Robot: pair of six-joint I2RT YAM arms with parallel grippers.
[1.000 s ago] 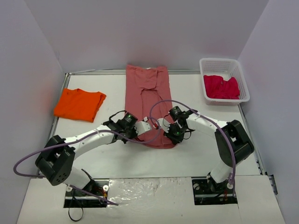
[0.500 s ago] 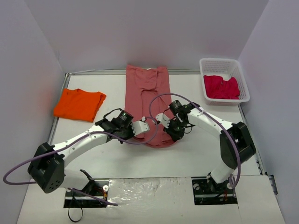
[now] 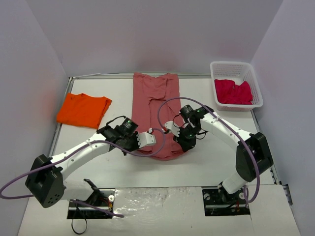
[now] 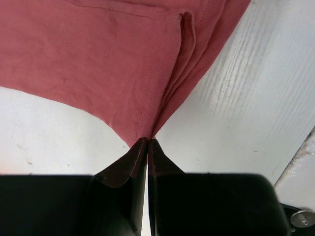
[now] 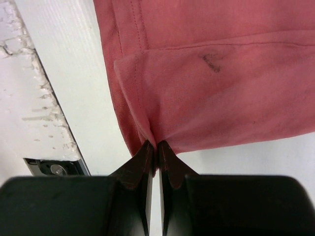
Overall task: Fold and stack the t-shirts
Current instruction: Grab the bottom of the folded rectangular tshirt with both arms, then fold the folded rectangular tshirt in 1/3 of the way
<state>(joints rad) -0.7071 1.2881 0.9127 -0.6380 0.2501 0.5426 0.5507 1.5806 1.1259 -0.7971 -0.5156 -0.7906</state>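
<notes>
Top external view first: we see the brick-red t-shirt (image 3: 154,98) lying as a long narrow strip down the middle of the surface (image 3: 216,157). Its sides are folded in, its far end is near the back wall, and its near hem sits between the two arms. We judge that this shape explains the grip: each arm takes one near corner so the hem can be carried toward the far end and the strip halved evenly.

In the left wrist view the left pincer (image 4: 147,143) is pressed together on the hem's left corner, with layers of cloth gathering into its tips and fanning away. In the right wrist view the right pincer (image 5: 156,147) is clamped the same way on the right corner, the folded-in layer on top. The shirt thus stretches ahead of both pincers, and the hem seems to us raised a little off the surface.

Further out, the orange t-shirt (image 3: 83,109) lies folded at the far left, well apart. The crimson-pink t-shirt (image 3: 233,92) sits crumpled in the white basket (image 3: 257,83) at the far right, which we take to be waiting its turn.
</notes>
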